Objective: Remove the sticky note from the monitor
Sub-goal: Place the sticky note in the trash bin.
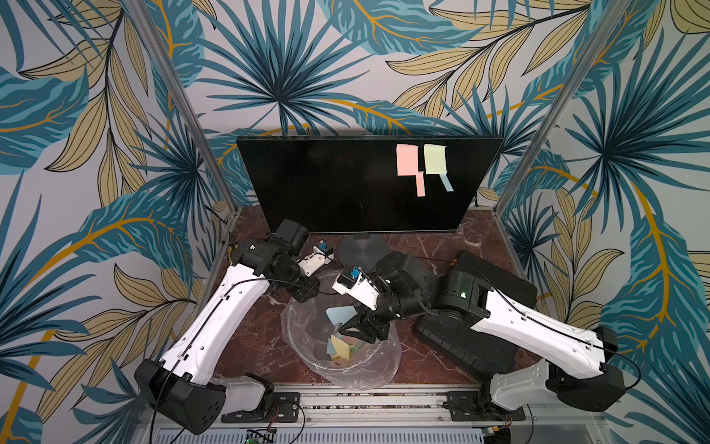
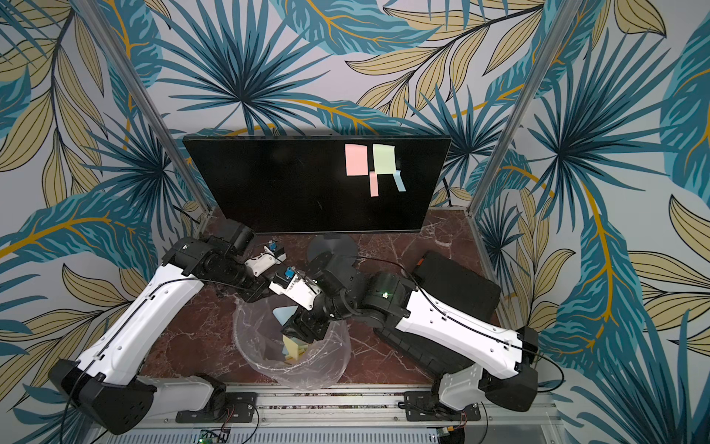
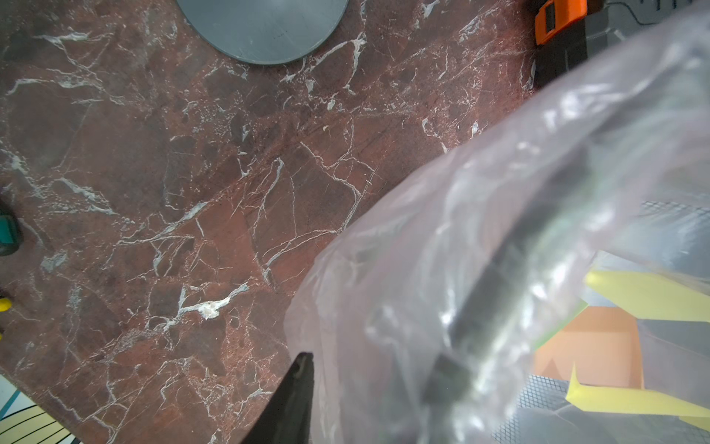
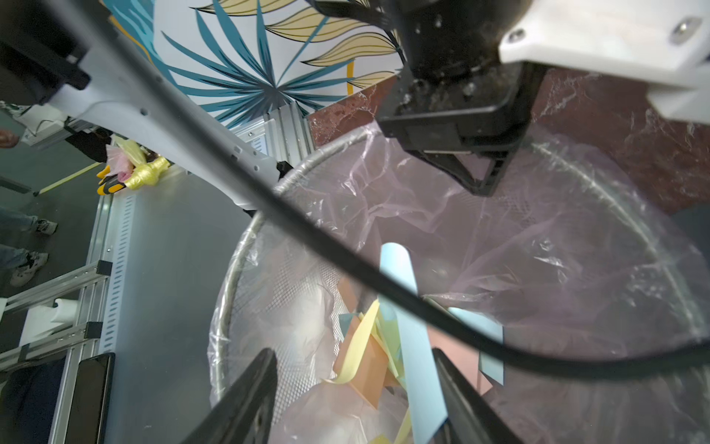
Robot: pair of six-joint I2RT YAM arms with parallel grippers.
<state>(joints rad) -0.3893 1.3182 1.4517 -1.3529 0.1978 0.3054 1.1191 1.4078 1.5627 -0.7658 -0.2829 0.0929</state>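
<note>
The monitor [image 1: 326, 184] is set upright along the rear edge of the worktop [image 1: 253, 346]. Four sticky notes are attached to the screen's upper area, toward the right edge of the worktop: one wide pink note [image 1: 407, 159], one wide yellow-green note [image 1: 435, 158], one narrow pink note [image 1: 421, 183] and one narrow blue note [image 1: 447, 182]. The narrow notes hang at the lower edges of the wide ones. Each note is judged to be light, thin and limp, bonded only by an adhesive band along its upper edge. A note should therefore be gripped at a free lower corner and peeled off gently, as creasing and tearing are likely. One waste basket [image 1: 388, 357], lined with clear film, is placed near the middle of the front edge. Several discarded notes are contained in it, but an exact count cannot be made. The right end effector [image 4: 353, 353] is held over the basket with its jaws well apart. A pale blue note [image 4: 407, 326] hangs between them, and whether it clings to a pad cannot be told. The left end effector [image 4: 476, 180] is closed on the lined far rim of the basket. One black case [image 1: 480, 346] lies along the right edge.
</note>
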